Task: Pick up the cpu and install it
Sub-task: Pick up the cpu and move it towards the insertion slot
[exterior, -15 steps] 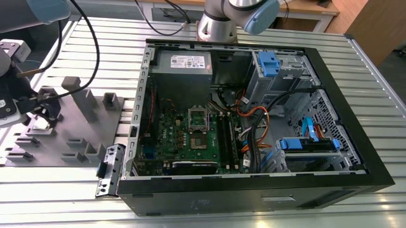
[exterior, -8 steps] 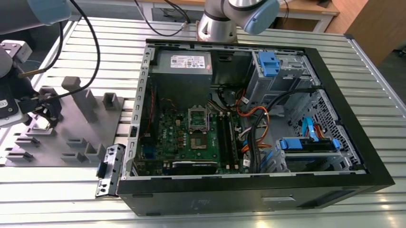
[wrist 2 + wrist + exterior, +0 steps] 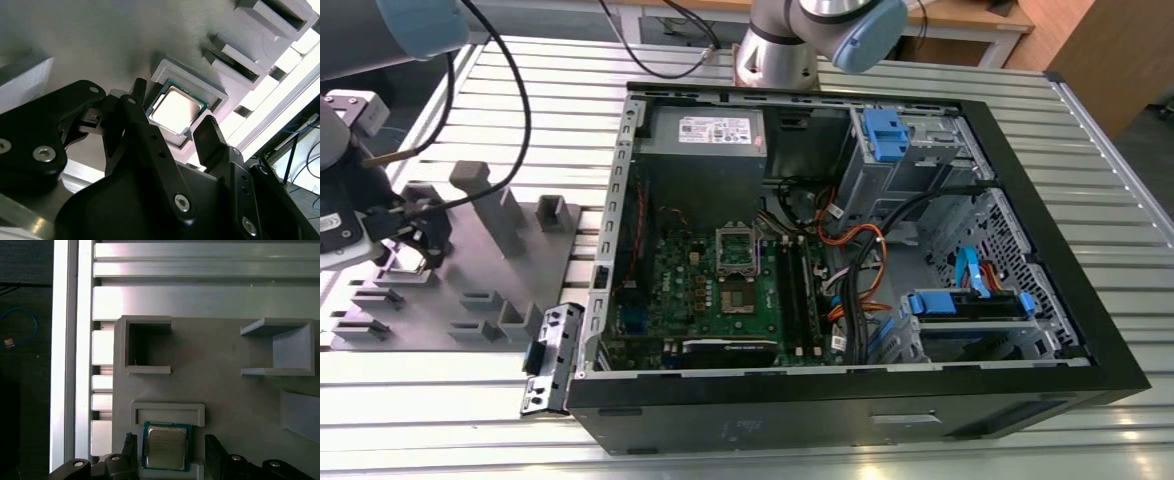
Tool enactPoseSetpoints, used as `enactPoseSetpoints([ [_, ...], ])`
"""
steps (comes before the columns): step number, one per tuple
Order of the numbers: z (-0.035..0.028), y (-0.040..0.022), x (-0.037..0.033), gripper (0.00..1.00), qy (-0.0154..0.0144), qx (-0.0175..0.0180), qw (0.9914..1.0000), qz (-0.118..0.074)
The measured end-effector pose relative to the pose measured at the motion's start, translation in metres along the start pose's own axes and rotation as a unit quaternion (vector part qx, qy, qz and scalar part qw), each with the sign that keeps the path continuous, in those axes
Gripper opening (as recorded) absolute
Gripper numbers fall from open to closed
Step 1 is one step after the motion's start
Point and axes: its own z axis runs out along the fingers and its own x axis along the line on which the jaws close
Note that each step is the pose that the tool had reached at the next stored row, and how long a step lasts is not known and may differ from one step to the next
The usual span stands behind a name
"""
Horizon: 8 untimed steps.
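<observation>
1 cpu (image 3: 176, 109), seated flat in a square recess of the grey plastic tray (image 3: 100, 45) on the bench (image 3: 427, 400). Gripper (image 3: 173, 104) low over it, jaws wide, 1 per side, not clamped on it.

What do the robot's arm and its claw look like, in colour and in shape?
The arm is silver-grey metal tubing with pale blue joint caps; black cables run beside it. The claw is matt black, with two angular fingers tapering to the tips and silver screw heads.
</observation>
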Motion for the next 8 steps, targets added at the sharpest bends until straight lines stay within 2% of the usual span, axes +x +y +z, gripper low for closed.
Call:
enactPoseSetpoints([
  [8,0.0012,0.0001,0.0001,0.65,0.0000,0.0000,1.00000,0.000],
])
